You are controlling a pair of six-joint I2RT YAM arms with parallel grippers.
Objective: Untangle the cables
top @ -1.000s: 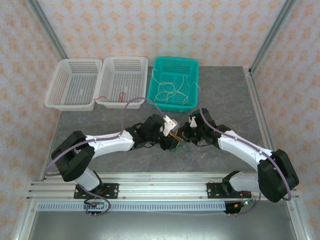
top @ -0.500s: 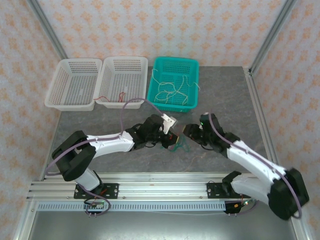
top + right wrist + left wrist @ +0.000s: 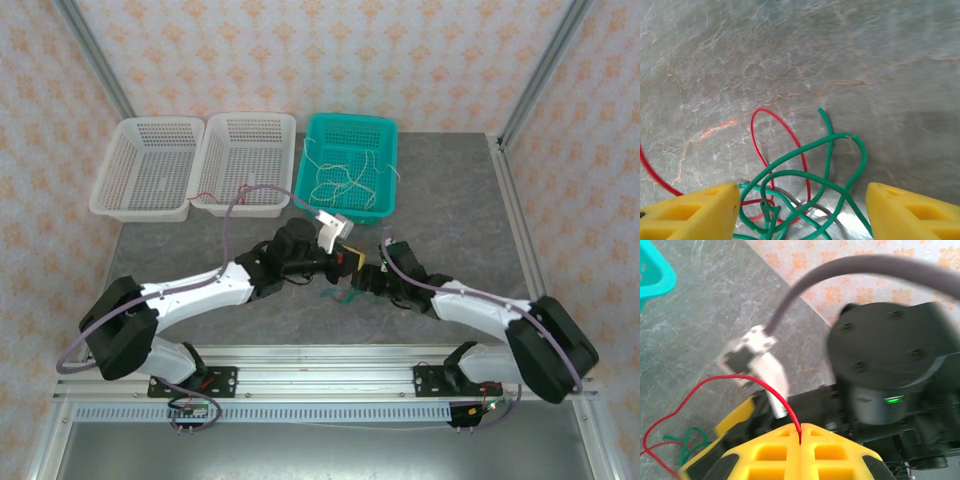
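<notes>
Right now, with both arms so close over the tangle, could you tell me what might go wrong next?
1. The left hand is shut on the red cable, which crosses the green cable's loops on the table. Pulling may tighten the tangle or drag the whole bundle.
2. The right hand hangs open astride both colours, so closing could pinch both at once.

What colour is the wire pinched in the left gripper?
Red. The wire is clamped in the shut left gripper, clearest in the left wrist view.
</notes>
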